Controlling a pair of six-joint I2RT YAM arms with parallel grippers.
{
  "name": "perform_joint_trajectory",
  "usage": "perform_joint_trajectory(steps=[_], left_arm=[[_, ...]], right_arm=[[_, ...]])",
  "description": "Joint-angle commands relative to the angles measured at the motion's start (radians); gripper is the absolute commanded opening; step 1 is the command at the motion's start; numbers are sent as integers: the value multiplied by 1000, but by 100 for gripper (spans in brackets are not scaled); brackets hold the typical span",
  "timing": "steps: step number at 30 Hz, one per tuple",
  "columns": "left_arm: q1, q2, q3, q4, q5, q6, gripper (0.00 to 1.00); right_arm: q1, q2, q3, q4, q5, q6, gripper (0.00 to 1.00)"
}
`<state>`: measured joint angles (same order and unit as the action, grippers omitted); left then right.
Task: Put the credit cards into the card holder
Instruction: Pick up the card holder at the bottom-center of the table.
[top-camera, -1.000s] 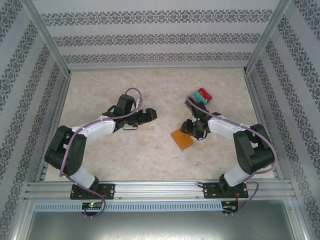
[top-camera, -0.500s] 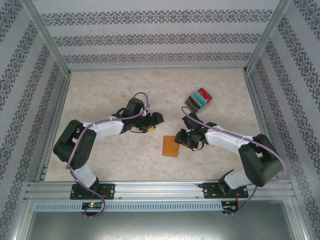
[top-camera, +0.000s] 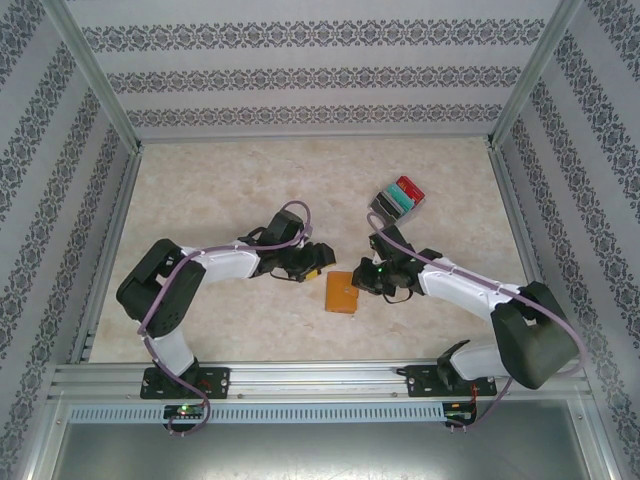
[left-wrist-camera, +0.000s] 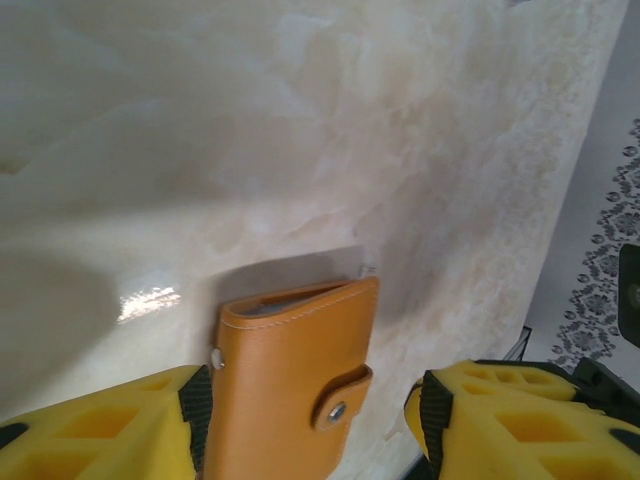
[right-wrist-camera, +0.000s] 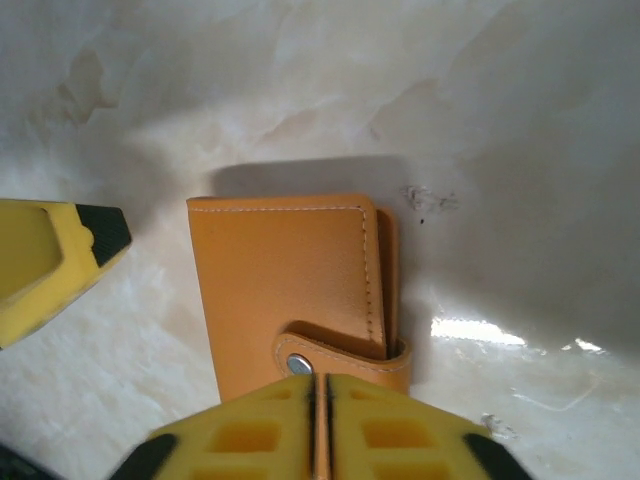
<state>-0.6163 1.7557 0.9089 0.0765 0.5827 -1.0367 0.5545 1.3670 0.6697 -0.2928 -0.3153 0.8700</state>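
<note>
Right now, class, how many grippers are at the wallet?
2. The left gripper is open, with the wallet just beyond its fingertips; the right gripper is shut at its strap end.

The near end of the card holder (left-wrist-camera: 285, 390) is cut off at 6 o'clock in the left wrist view and hidden under the pressed-together fingers of the right pincer (right-wrist-camera: 320, 385) in its own view, while overhead the credit cards (top-camera: 398, 198) are too small to count.

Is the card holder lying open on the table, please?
No, the card holder is folded shut, with its strap snapped across the front.
</note>
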Motion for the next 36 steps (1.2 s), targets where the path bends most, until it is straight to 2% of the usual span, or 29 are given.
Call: perform_joint_trajectory(steps=[1, 6, 12, 16, 22, 26, 28, 33, 36], left_arm=[[-11, 20, 1, -28, -4, 14, 58], [-14, 54, -2, 26, 40, 3, 57], [-23, 99, 3, 74, 101, 3, 56], [-31, 95, 15, 80, 94, 9, 49], [-34, 105, 42, 73, 117, 28, 31], [-37, 111, 47, 86, 149, 36, 28], [-39, 112, 49, 85, 159, 43, 22], [-39, 79, 28, 85, 111, 57, 4], [-39, 55, 25, 78, 75, 64, 0]], right_arm=[[10, 30, -28, 62, -46, 31, 10], [9, 64, -37, -43, 28, 40, 11], [8, 116, -87, 3, 17, 53, 11], [8, 133, -87, -8, 36, 54, 11], [12, 124, -78, -20, 56, 53, 11], [12, 109, -76, -19, 66, 58, 12], [11, 100, -77, -23, 77, 64, 12], [17, 30, -69, -13, 77, 54, 20], [34, -35, -45, -24, 98, 40, 28]])
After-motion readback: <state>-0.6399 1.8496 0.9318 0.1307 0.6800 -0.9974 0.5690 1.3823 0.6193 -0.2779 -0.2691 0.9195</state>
